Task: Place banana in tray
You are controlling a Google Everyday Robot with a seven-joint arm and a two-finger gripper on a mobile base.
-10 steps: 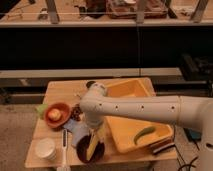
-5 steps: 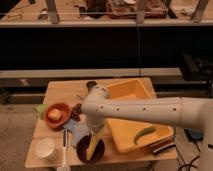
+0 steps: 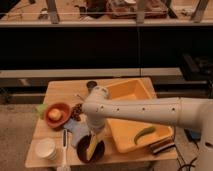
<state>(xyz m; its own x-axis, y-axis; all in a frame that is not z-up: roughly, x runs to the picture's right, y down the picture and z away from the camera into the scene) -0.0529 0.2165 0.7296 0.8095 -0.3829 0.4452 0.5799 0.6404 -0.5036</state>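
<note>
The banana (image 3: 92,147) is small and yellow and lies in the dark round bowl (image 3: 100,152) at the table's front edge. My gripper (image 3: 95,134) hangs from the white arm (image 3: 145,111) straight above that bowl, right at the banana's upper end. The arm hides where they meet. The tray (image 3: 125,92) is a large yellow-orange bin on the right half of the table, just right of the bowl. A green curved pepper-like object (image 3: 144,134) lies inside the tray near its front.
A red-orange bowl (image 3: 61,119) holding a yellowish item stands at the left. A white cup (image 3: 46,148) and a white utensil (image 3: 64,145) lie at the front left. A small dark cup (image 3: 91,85) stands at the back. A dark block (image 3: 162,146) sits by the tray's front right corner.
The arm has shifted slightly right and down over the dark bowl. The banana is still in the bowl.
</note>
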